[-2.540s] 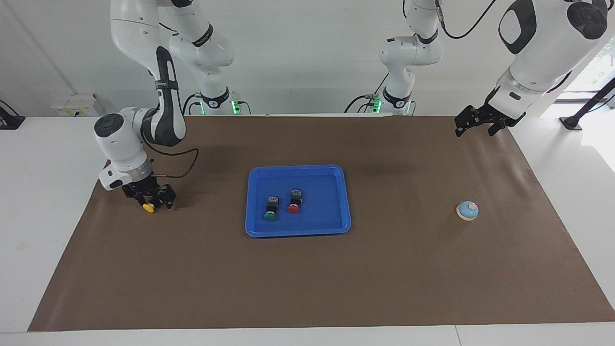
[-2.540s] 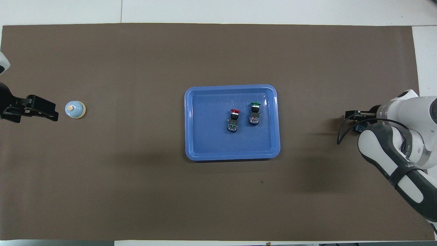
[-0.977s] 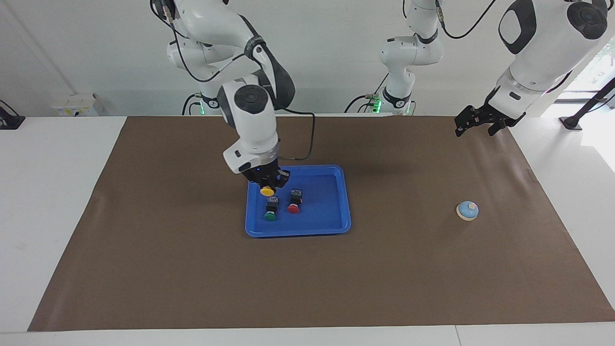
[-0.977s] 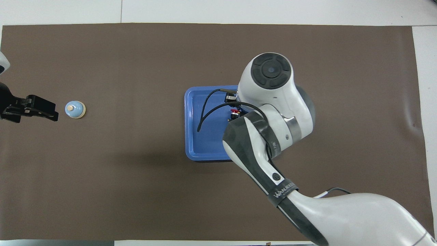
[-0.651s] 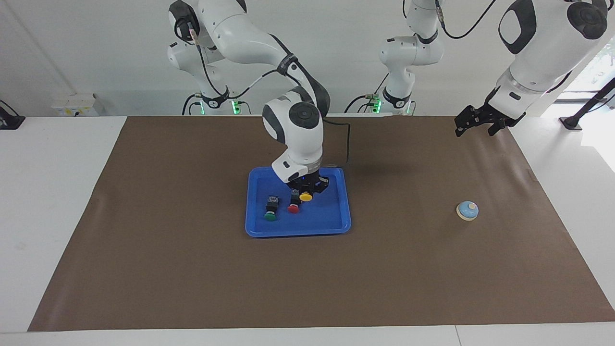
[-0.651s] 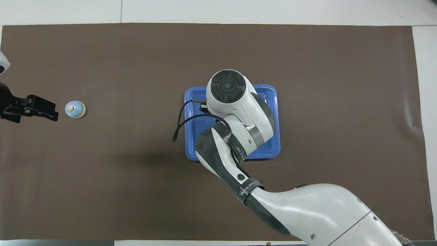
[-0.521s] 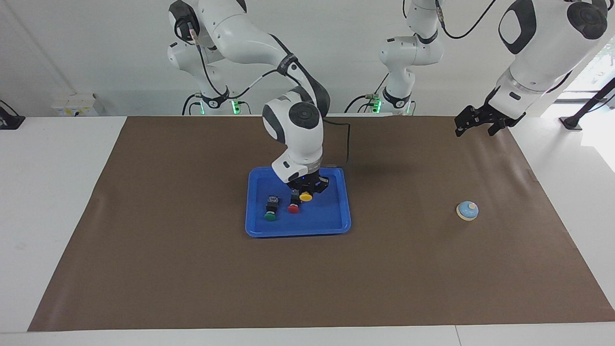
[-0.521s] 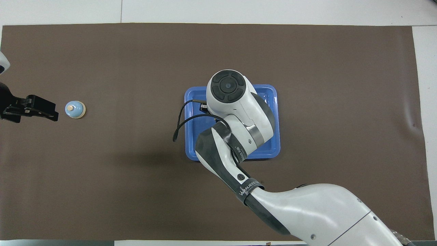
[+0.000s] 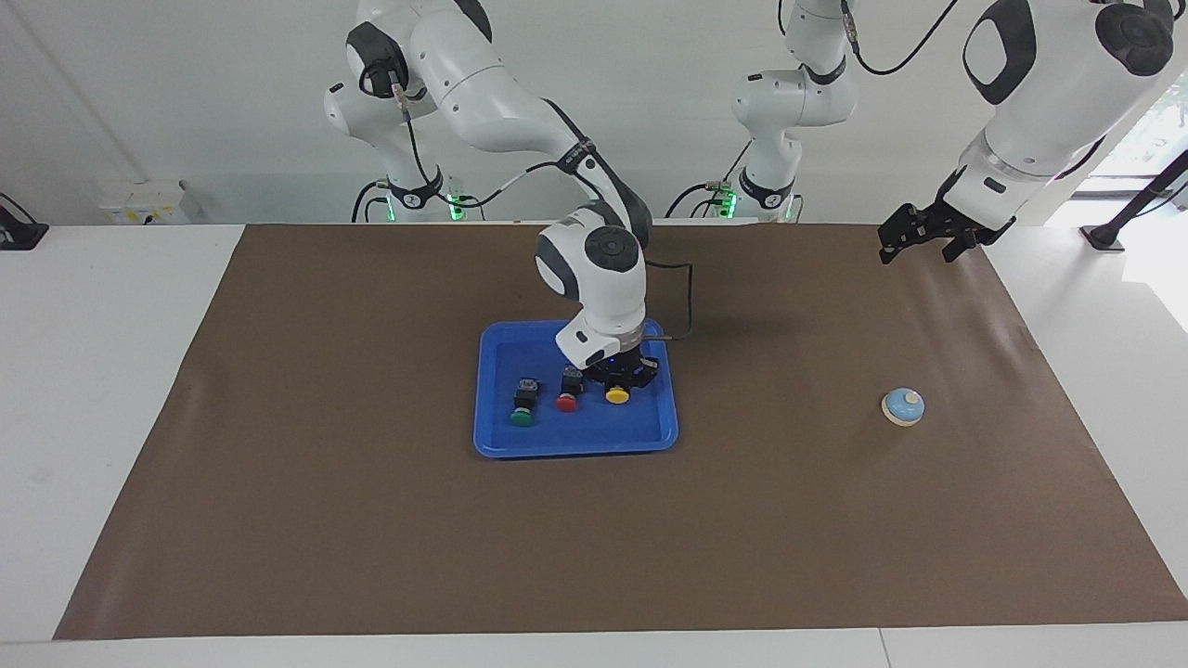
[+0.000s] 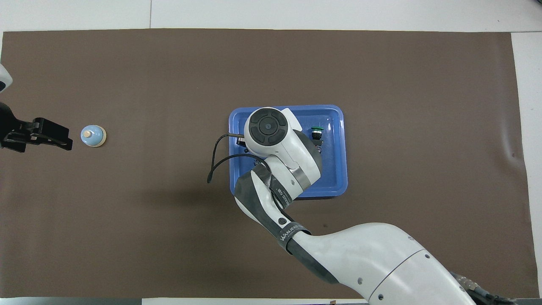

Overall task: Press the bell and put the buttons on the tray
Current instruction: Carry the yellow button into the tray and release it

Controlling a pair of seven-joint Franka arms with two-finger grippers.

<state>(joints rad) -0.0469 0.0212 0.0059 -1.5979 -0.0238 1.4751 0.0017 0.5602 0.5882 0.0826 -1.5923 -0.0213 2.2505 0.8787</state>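
Right gripper (image 9: pixel 620 378) clenched on yellow button (image 9: pixel 616 395), low inside tray (image 9: pixel 575 445); left gripper (image 9: pixel 914 239) released, waiting over mat corner (image 9: pixel 984 243).

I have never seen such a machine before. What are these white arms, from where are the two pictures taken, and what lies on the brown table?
These are two robot arms, each ending in a gripper with two fingers. One picture is taken from across the table, facing the robots; the other from high above, looking down.

On the brown mat lies a blue tray. In it rest a green button and a red button, side by side. The right gripper is down in the tray, shut on a yellow button beside the red one. In the view from above, this arm hides the red and yellow buttons.

A small light-blue bell stands on the mat toward the left arm's end of the table. The left gripper waits open in the air, holding nothing.
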